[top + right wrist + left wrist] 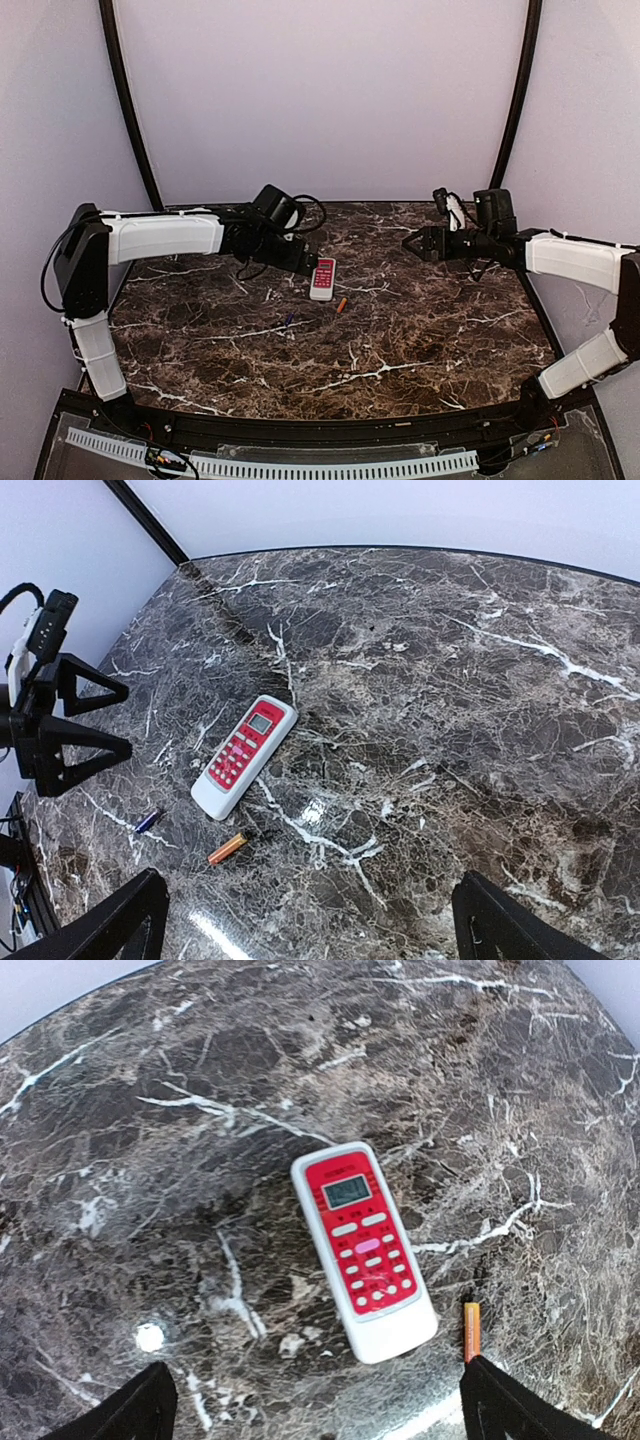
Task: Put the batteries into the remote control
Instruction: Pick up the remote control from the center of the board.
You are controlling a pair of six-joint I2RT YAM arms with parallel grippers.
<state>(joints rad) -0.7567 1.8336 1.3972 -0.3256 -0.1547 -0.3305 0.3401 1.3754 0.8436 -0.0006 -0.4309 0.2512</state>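
At table (420, 350) centre, remote (323, 278) face-up, so needs flipping for batt. door. Orange battery (341, 304), blue battery (288, 321) loose on near side. Left gripper (303, 262), right gripper (411, 245) wide open, empty, flanking.

— What is seen underneath?
— A dark marble table (420, 350), streaked with white veins, is seen.
— And behind?
— Pale lilac walls (320, 90) are shown; two black curved poles (128, 110) are set against them.
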